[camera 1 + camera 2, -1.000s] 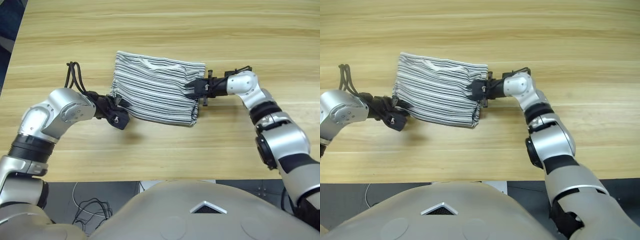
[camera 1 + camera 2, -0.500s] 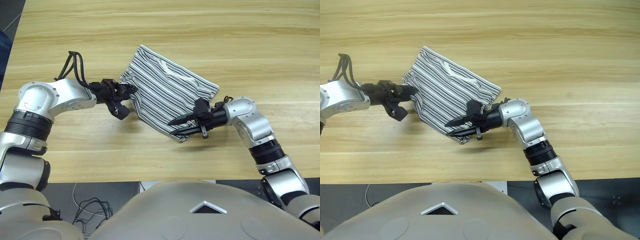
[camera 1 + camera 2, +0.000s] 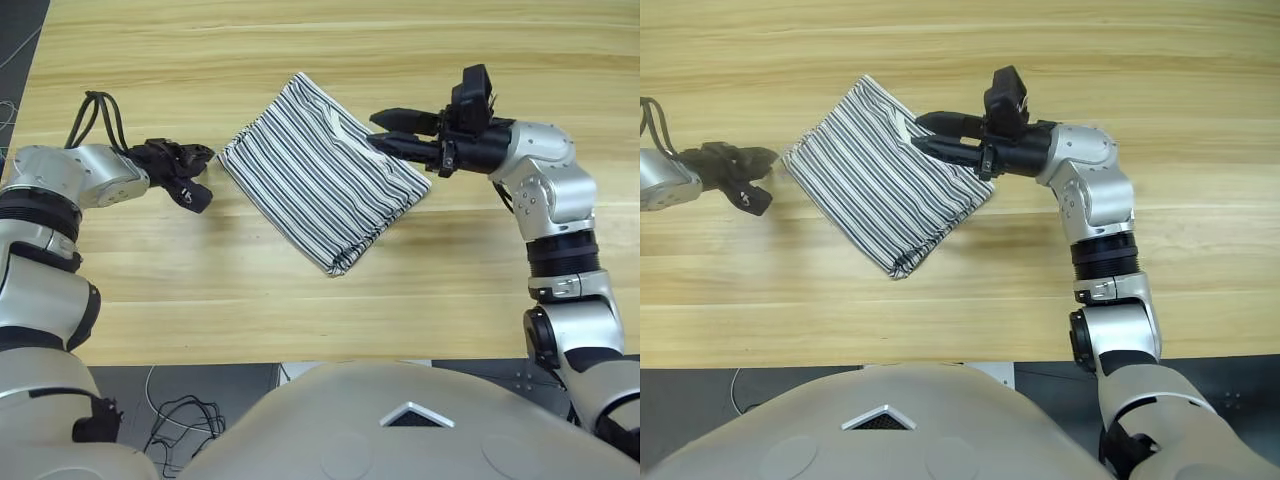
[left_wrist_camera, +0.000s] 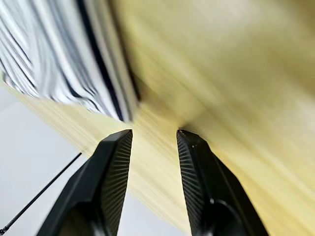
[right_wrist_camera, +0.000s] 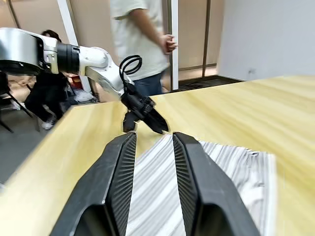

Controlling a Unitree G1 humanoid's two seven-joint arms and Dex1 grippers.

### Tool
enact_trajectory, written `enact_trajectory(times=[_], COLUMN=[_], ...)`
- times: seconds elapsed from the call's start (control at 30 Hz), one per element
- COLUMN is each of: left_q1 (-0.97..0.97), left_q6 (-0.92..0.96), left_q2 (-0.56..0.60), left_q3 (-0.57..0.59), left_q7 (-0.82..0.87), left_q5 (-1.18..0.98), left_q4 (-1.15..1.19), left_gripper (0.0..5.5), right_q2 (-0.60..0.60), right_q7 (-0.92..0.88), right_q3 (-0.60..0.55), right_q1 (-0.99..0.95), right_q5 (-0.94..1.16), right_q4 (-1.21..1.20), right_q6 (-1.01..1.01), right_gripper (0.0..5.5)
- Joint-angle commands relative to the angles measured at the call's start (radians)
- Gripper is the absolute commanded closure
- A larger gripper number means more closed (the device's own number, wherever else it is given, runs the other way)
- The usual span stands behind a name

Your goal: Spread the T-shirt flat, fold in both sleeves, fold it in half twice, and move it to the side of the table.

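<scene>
**A:** Item one, left pincer point(image 3: 203, 178): state?

**B:** Released, jaws parted with nothing between them. It sits just beside the T-shirt's point(image 3: 320, 185) left corner, not touching. A second ago it was tucked against that side, and it has since backed off leftward.

**A:** Item two, right pincer point(image 3: 386, 131)?

**B:** Also released and empty. Half a second ago it lay low at the packet's near corner. Now it is raised over the far right edge, near the collar.

**A:** Item three, T-shirt: position and condition?

**B:** Folded to a compact striped packet, flat on the counter point(image 3: 480, 290), mid-width, between the two pincers. Formerly square to the counter's edge, it is now turned cornerwise, one corner pointing at the robot. Its place on the counter is about the same.

**A:** Entry under task?

**B:** Folding appears complete. The packet is turned but not carried aside, so the move to the side of the counter looks outstanding. Neither pincer has hold of it for that.
</scene>
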Motion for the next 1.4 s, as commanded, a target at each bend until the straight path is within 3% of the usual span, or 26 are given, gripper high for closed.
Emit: enact_trajectory(times=[0.03,0.17,0.27,0.4,0.53,0.67,1.0,1.2,1.4], left_q1=[-0.038,-0.035,0.01,0.101,0.192,0.235,0.013,-0.082,-0.111], left_q6=[0.019,-0.062,-0.081,-0.014,0.036,0.036,0.075,0.055,0.053], left_q2=[-0.015,0.002,0.039,0.066,0.033,-0.04,-0.236,-0.278,-0.281], left_q3=[-0.028,0.109,0.213,0.286,0.281,0.221,0.055,-0.112,-0.192], left_q7=[0.053,0.004,-0.103,-0.248,-0.366,-0.449,-0.196,0.058,0.259], left_q5=[0.001,-0.235,-0.426,-0.544,-0.59,-0.586,-0.336,-0.134,-0.047], left_q4=[0.028,-0.029,-0.207,-0.433,-0.507,-0.406,-0.002,0.028,0.029], left_gripper=[3.81,3.81,3.81,3.81,3.81,3.81,3.81,3.81,3.81], right_q2=[0.0,-0.022,-0.056,-0.061,-0.064,-0.072,-0.156,-0.32,-0.35], right_q7=[-0.034,-0.14,-0.276,-0.361,-0.41,-0.398,-0.265,0.054,0.132], right_q3=[0.046,0.111,0.171,0.193,0.196,0.203,0.296,0.384,0.402], right_q1=[-0.015,-0.04,-0.089,-0.134,-0.168,-0.167,-0.096,0.089,0.195], right_q5=[-0.13,-0.336,-0.522,-0.612,-0.647,-0.66,-0.729,-0.625,-0.521], right_q4=[0.091,0.262,0.425,0.553,0.626,0.648,0.546,0.153,-0.053], right_q6=[-0.155,-0.384,-0.557,-0.67,-0.724,-0.754,-0.796,-0.645,-0.502], right_gripper=[4.13,4.13,4.13,4.13,4.13,4.13,4.13,4.13,4.13])
